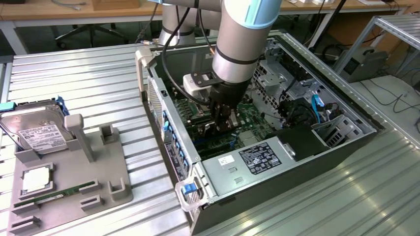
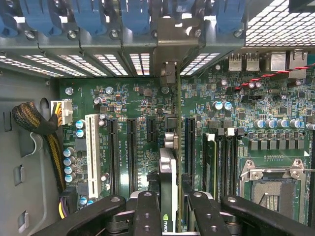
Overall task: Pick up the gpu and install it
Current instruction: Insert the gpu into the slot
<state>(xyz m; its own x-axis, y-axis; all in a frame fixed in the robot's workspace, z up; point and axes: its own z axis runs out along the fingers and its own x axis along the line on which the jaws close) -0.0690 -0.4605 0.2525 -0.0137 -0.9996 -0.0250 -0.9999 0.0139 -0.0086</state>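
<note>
My gripper [image 1: 223, 122] reaches down inside the open computer case [image 1: 341, 105], over the green motherboard [image 2: 123, 105]. It is shut on the gpu [image 2: 167, 167], a thin dark card seen edge-on between the black fingers [image 2: 147, 211]. The card stands upright among the long black expansion slots [image 2: 132, 152]. Its silver end bracket [image 2: 167, 46] lies against the case's rear wall, between the perforated slot covers. In the exterior view the gpu [image 1: 217, 132] shows as a dark sliver under the fingers. Whether its lower edge is in a slot I cannot tell.
A grey fixture [image 1: 98, 172] at the exterior view's left carries a silver hard drive [image 1: 39, 130], a processor [image 1: 34, 181] and a green memory stick [image 1: 56, 194]. The power supply [image 1: 259, 157], blue latches [image 2: 98, 14] and a braided cable bundle [image 2: 32, 120] crowd the case.
</note>
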